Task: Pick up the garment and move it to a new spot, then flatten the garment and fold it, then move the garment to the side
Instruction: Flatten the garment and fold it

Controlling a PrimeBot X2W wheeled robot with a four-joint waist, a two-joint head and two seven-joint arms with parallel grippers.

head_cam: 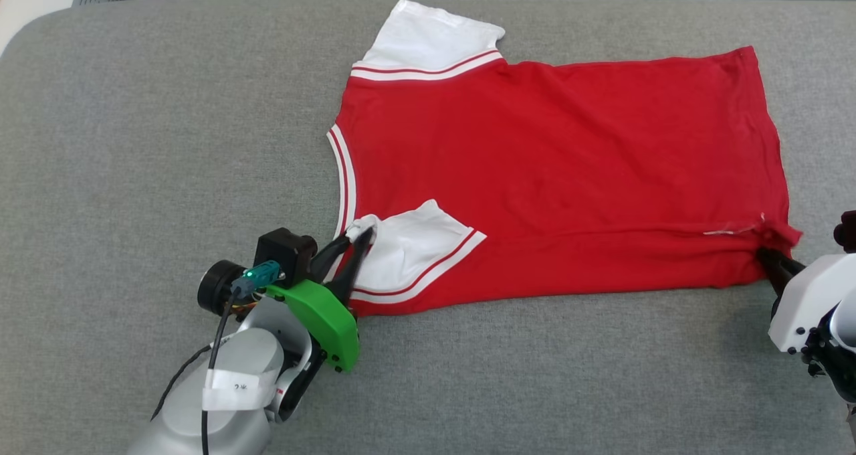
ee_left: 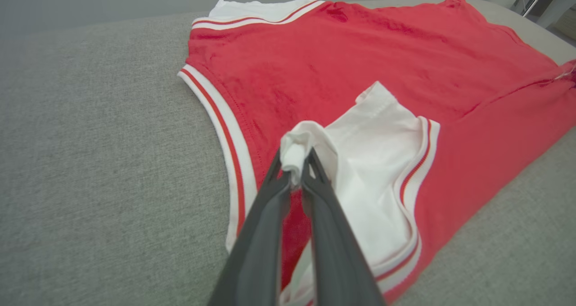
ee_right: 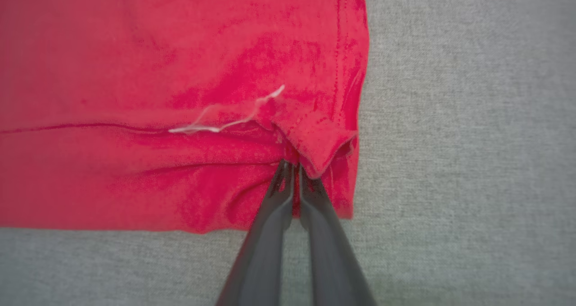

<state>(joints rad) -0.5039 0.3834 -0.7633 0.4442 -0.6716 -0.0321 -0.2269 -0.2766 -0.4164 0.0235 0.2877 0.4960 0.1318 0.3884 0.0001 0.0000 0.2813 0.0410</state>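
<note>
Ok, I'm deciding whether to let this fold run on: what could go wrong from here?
The left fingers pinch only the bunched tip of the white sleeve of the garment; letting go may leave it crumpled. The right fingers grip the hem corner beside a loose thread, which could snag on withdrawal.

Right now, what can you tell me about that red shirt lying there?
The red shirt is soft knit-looking cloth with short white sleeves and red-and-white striped trim at neck and shoulders. It lies spread sideways on the grey padded surface, neck toward the robot's left, its near edge folded over, so the near sleeve rests on the red body. The left claw pinches that sleeve's tip; the right claw pinches the hem corner, beside a loose white thread.
</note>
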